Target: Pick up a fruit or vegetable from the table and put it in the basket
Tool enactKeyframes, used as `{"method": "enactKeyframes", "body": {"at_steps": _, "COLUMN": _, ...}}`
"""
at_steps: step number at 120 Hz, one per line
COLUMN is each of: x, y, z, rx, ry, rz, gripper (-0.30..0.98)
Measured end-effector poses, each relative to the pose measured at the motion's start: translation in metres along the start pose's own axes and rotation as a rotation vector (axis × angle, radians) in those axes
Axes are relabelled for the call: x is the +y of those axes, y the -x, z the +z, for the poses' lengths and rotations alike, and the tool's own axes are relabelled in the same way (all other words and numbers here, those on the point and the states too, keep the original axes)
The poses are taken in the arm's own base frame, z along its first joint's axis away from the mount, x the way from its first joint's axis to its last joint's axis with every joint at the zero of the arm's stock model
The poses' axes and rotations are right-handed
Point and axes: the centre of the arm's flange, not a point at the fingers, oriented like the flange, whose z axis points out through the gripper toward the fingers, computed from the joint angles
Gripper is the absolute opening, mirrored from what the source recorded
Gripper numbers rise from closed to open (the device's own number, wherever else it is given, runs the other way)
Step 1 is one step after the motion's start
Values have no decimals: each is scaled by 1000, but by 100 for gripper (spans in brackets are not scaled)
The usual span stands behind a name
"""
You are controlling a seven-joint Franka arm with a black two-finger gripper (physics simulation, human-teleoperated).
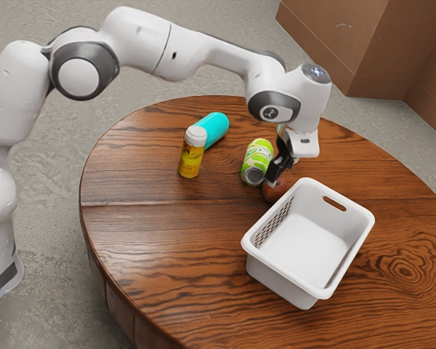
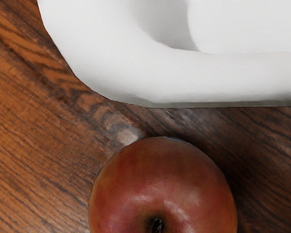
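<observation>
Currently, the tool (image 1: pixel 278 177) is at the apple (image 1: pixel 276 193), pointing down toward the counter (image 1: pixel 152 240). Tool state: can't tell whether spread, pressed together or pinching the fruit. Apple location: outside the basket (image 1: pixel 313 282), just beside a rim corner, on the side nearer the lime-green can (image 1: pixel 259 156). Contact btwn apple & counter: can't be confirmed. Wrist view: red-brown skin w/ yellowish tint, dark stem in its hollow, facing the camera; white basket rim close by, wood grain btwn.

Basket spec: white, rectangular, upright, w/ perforated side wall & handle slot in the rim. Counter spec: round, dark-grained wood.

Adjacent items, ext. view: green can lies on its side near the apple, grey end toward the camera. Yellow bottle (image 1: pixel 191 160) stands upright w/ pale cap, farther toward the exterior view's left. Turquoise cylinder (image 1: pixel 214 128) lies on its side just behind the bottle. Arm (image 1: pixel 149 45) reaches over the counter from the exterior view's left. Bkgd: grey floor (image 1: pixel 40 218), brown boxlike block (image 1: pixel 334 43).
</observation>
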Motion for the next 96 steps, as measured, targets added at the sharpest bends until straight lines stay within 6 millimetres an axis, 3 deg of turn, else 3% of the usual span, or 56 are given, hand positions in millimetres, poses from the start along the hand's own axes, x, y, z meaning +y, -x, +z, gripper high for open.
{"method": "enactKeyframes", "body": {"at_steps": 49, "x": 1, "y": -4, "z": 35, "rx": -10, "ry": 48, "rz": 32, "gripper": 69}}
{"method": "enactKeyframes", "body": {"at_steps": 81, "x": 2, "y": -7, "z": 44, "rx": -1, "ry": 56, "rz": 44, "gripper": 69}}
{"method": "enactKeyframes", "body": {"at_steps": 96, "x": 2, "y": -7, "z": 45, "rx": 7, "ry": 57, "rz": 46, "gripper": 50}}
